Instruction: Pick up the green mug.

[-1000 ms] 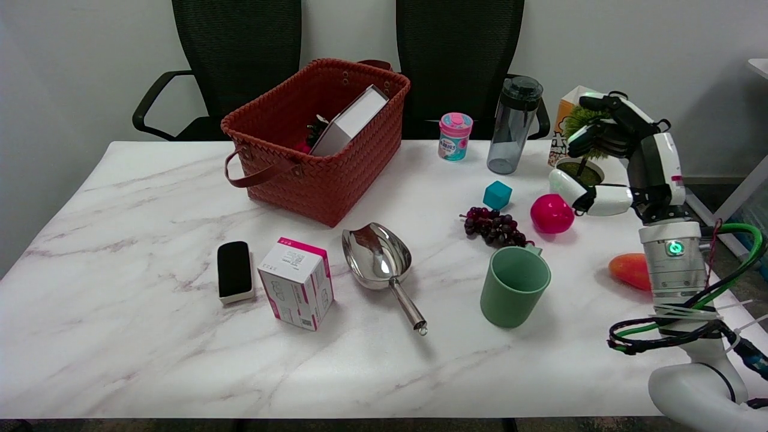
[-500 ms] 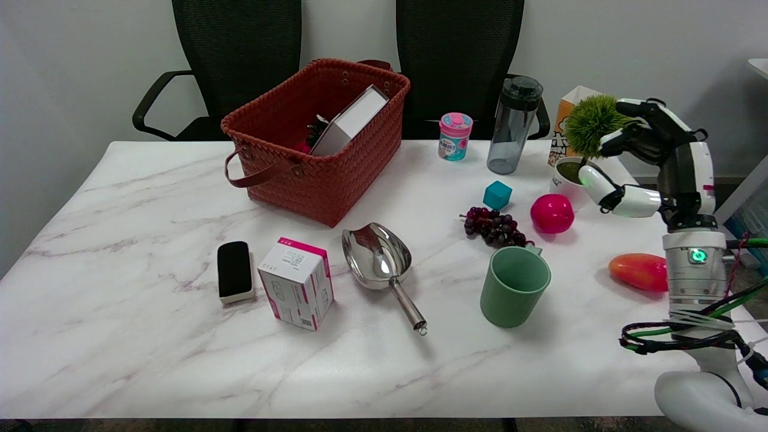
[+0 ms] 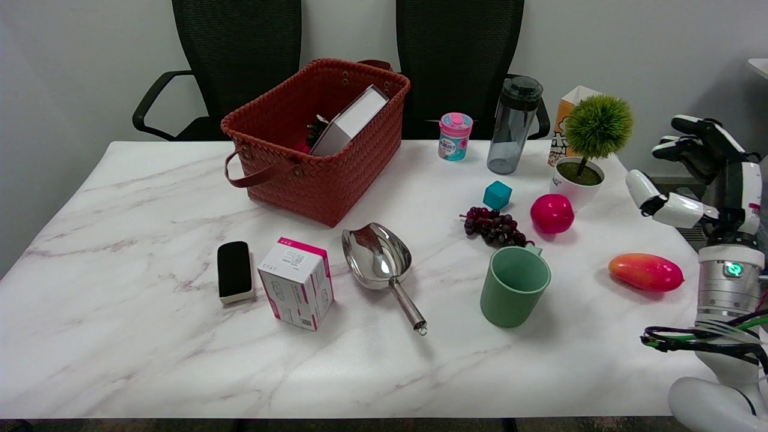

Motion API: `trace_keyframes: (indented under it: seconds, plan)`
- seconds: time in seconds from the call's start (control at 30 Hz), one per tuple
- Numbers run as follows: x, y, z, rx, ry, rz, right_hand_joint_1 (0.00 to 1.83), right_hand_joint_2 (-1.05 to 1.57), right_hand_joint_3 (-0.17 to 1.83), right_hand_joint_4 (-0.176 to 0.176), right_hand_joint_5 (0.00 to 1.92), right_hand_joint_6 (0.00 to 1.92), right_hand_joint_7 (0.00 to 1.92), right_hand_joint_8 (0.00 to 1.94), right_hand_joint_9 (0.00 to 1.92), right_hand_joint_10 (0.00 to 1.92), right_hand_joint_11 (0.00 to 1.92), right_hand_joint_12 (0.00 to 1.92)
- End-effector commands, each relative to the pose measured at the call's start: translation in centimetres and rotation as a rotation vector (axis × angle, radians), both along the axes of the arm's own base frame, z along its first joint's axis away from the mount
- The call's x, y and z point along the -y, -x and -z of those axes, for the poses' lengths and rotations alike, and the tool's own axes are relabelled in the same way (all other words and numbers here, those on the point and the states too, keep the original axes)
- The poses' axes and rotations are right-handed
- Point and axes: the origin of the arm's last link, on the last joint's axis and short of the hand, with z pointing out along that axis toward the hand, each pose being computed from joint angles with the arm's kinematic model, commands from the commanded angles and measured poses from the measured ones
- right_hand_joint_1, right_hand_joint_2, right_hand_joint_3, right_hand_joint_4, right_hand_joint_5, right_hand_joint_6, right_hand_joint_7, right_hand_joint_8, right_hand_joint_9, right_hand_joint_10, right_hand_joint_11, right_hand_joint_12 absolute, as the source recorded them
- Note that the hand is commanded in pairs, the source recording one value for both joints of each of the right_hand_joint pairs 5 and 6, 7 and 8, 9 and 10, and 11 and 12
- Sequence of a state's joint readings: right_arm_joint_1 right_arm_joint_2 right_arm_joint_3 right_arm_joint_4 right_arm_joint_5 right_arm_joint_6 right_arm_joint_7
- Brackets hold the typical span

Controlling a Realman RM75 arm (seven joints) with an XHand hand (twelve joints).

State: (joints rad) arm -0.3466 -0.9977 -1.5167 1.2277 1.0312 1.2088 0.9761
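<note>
At bench (image 3: 150,336) far right edge: robot hand (image 3: 699,174) raised in air, fingers spread, holding nothing. Green mug (image 3: 514,294) upright on bench, just in front of grapes (image 3: 493,226), left of mango (image 3: 645,272), well apart from robot hand

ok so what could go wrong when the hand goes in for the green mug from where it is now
1. The open right hand hangs off the table's right edge; a low path to the green mug could likely clip the mango lying between them.
2. The grapes sit just behind the mug's rim and may get nudged.
3. The mug's handle faces away, so a side grasp might tip it.
</note>
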Motion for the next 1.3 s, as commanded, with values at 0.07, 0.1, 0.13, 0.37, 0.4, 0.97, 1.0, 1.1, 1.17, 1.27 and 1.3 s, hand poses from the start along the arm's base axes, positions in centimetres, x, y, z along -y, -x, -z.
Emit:
trace_keyframes:
  seconds: [0.07,0.1,0.13,0.37,0.4,0.97,1.0,1.1,1.17,1.27,1.3]
  plan:
    - [-1.9,1.1,-0.6,0.099,0.065,-0.012,1.19,0.22,0.9,0.0,0.59,0.59,0.91,0.91,0.64,0.64,0.64,0.64]
    - [-1.8,1.2,-0.1,0.109,0.048,-0.013,1.19,0.23,0.9,0.0,0.6,0.6,0.91,0.91,0.64,0.64,0.63,0.63]
    - [-1.9,1.4,0.5,0.118,0.036,-0.014,1.19,0.23,0.9,0.0,0.61,0.61,0.91,0.91,0.64,0.64,0.62,0.62]
    - [-3.0,1.9,3.9,0.157,-0.027,-0.031,1.18,0.25,0.91,0.0,0.62,0.62,0.9,0.9,0.64,0.64,0.61,0.61]
    - [-3.2,2.0,4.3,0.158,-0.034,-0.035,1.18,0.25,0.91,0.0,0.62,0.62,0.89,0.89,0.64,0.64,0.6,0.6]
    - [-6.1,4.0,13.4,0.167,-0.185,-0.027,1.15,0.17,0.98,0.0,0.58,0.58,0.68,0.68,0.56,0.56,0.61,0.61]
    - [-5.9,4.3,13.9,0.165,-0.194,-0.008,1.15,0.17,0.99,0.0,0.56,0.56,0.67,0.67,0.54,0.54,0.61,0.61]
    - [-5.4,5.2,15.1,0.169,-0.212,0.025,1.13,0.1,1.05,0.0,0.46,0.46,0.58,0.58,0.42,0.42,0.54,0.54]
    - [-5.3,5.8,15.5,0.167,-0.215,0.034,1.12,-0.05,1.06,0.0,0.18,0.18,0.4,0.4,0.35,0.35,0.46,0.46]
    - [-5.7,6.6,15.7,0.172,-0.192,0.049,1.11,-0.1,0.9,0.0,0.04,0.04,0.22,0.22,0.27,0.27,0.36,0.36]
    - [-6.2,7.0,15.7,0.175,-0.174,0.061,1.11,-0.11,0.85,0.0,0.0,0.0,0.16,0.16,0.23,0.23,0.32,0.32]
